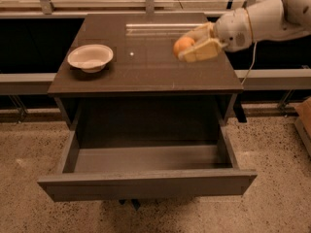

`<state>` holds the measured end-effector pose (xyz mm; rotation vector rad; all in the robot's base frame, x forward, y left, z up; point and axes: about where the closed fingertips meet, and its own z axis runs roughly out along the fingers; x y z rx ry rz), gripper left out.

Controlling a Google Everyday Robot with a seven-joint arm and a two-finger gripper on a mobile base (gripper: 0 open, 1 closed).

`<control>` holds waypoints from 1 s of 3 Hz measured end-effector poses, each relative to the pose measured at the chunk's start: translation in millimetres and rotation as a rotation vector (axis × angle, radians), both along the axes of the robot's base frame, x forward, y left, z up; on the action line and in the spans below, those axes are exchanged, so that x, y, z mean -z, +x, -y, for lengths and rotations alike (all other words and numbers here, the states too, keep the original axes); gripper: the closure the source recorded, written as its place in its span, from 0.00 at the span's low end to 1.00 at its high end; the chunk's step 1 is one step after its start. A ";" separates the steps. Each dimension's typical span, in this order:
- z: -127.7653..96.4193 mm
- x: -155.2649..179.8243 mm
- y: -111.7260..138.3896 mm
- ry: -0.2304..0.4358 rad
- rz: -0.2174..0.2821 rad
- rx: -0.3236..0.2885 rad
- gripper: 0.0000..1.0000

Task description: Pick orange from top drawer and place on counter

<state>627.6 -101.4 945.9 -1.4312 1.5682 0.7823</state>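
Firmly, jaws of the gripper clasp the orange over the counter.

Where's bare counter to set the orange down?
The gripper holds the orange over the counter, right rear. Bare: the whole middle and right, from the bowl across to the right edge, plus the front strip. Crowded only at the left, by the bowl.
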 end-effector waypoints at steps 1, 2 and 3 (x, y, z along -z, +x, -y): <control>-36.6 -38.1 34.4 0.017 -0.039 0.095 1.00; -82.7 -44.7 66.7 -0.017 -0.102 0.207 1.00; -119.1 -27.1 94.5 -0.015 -0.153 0.258 1.00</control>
